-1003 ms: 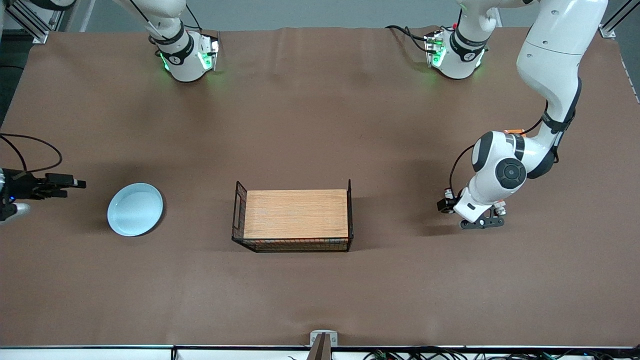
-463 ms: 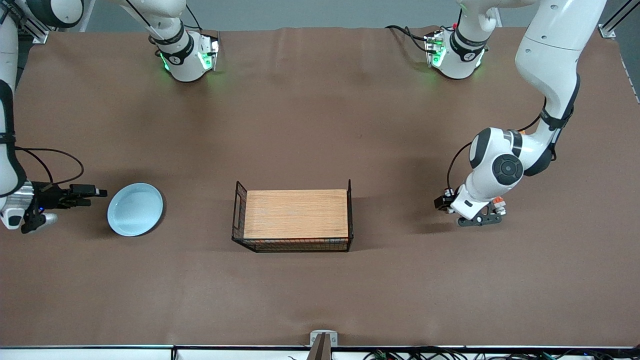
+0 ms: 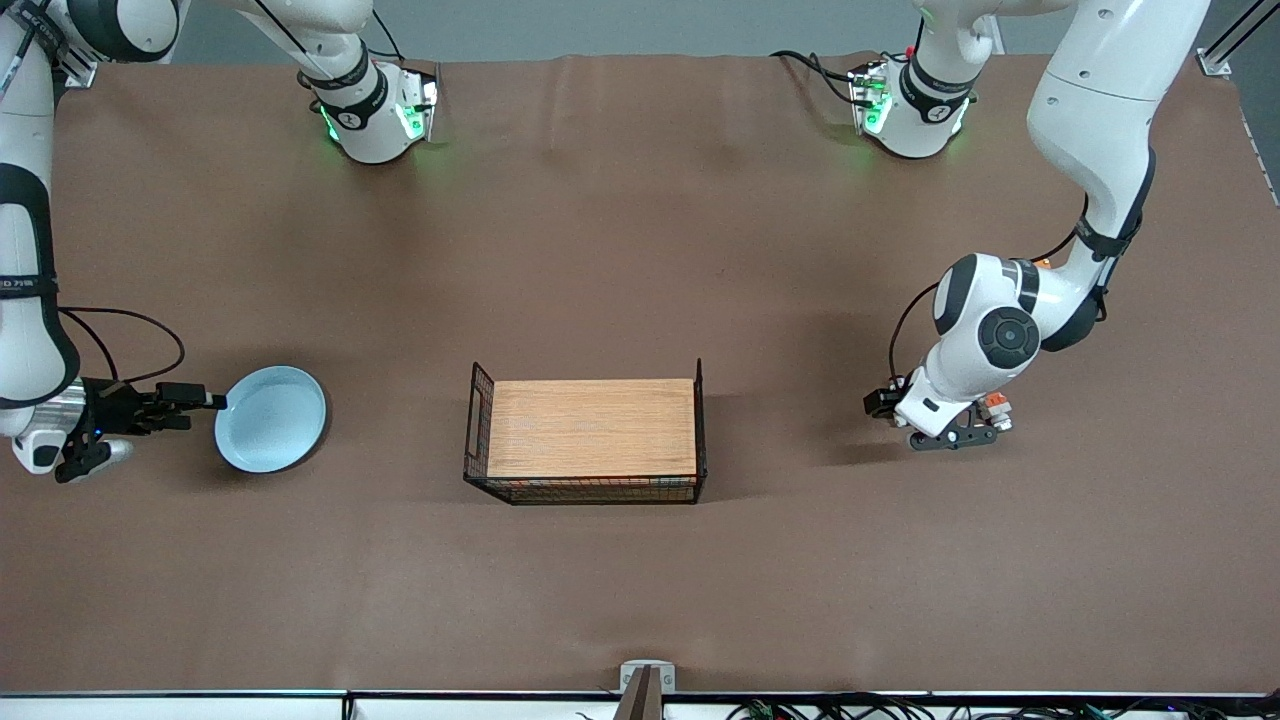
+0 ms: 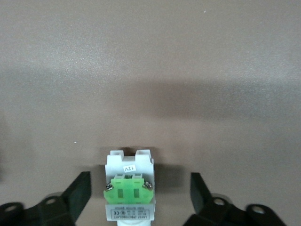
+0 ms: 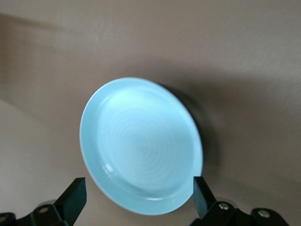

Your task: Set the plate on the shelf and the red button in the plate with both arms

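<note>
The left wrist view shows what the front view mostly hides — the red button, a small white-grey switch block with a green patch, lying on the brown tabletop between the spread fingers of the left hand, with a clear gap on each side, so nothing is gripped. In the front view that same left hand sits low at the left arm's end of the tabletop, and only a speck of the red button peeks out beside the wrist, which blocks the rest. The right wrist view looks down on the plate, pale blue with a raised rim, its edge lying between the wide-open fingers of the right hand without contact that can be made out. The front view places the plate at the right arm's end of the tabletop, with the right hand near its rim, still well above the tabletop, and holding nothing. Between the two, roughly mid-table, stands a black wire basket with a wooden board in it — well apart from both hands. Counted: one plate, one button, one basket, one board, two arms.
</note>
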{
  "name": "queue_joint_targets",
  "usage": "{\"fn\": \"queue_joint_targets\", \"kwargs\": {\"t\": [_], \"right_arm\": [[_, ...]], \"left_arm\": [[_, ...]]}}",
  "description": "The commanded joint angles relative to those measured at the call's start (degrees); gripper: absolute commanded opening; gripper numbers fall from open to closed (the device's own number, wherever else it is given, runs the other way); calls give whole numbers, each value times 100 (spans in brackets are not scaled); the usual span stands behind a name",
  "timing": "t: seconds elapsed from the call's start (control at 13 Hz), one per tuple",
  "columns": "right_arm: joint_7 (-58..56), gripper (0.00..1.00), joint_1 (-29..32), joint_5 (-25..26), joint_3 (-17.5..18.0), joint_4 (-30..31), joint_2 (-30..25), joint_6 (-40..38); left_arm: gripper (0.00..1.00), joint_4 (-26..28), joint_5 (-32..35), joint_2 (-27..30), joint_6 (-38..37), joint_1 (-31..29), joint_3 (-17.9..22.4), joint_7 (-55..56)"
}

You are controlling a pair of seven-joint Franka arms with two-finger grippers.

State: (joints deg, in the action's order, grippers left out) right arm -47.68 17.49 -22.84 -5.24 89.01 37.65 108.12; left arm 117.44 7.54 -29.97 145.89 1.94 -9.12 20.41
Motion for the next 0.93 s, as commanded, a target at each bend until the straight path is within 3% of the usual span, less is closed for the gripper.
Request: {"fn": "queue_joint_targets", "kwargs": {"t": [0.0, 0.15, 0.23, 0.31, 0.46, 0.54, 0.85], "right_arm": [[-276, 100, -44, -132, -12, -59, 145, 341], [-304, 100, -53, -141, -12, -51, 198, 455], [-356, 100, -53, -133, -12, -42, 312, 717], [-374, 100, -70, -133, -4, -33, 365, 876], [-392, 99, -132, -124, -12, -16, 453, 913], [-531, 96, -132, -124, -4, 45, 471, 965], [-673, 85, -220, -115, -12, 187, 462, 1159]], "left_arm": [[66, 112, 90, 115, -16, -36, -20, 156], [34, 121, 72, 115, -25, -19, -20, 558], [13, 112, 72, 123, -25, 16, -20, 691], [0, 112, 72, 176, -25, 17, -20, 701], [0, 51, 63, 403, -199, -9, -81, 771], [0, -89, -32, 587, -627, -36, -134, 911], [0, -1440, -1078, 1265, -3148, -36, -108, 1594]]}}
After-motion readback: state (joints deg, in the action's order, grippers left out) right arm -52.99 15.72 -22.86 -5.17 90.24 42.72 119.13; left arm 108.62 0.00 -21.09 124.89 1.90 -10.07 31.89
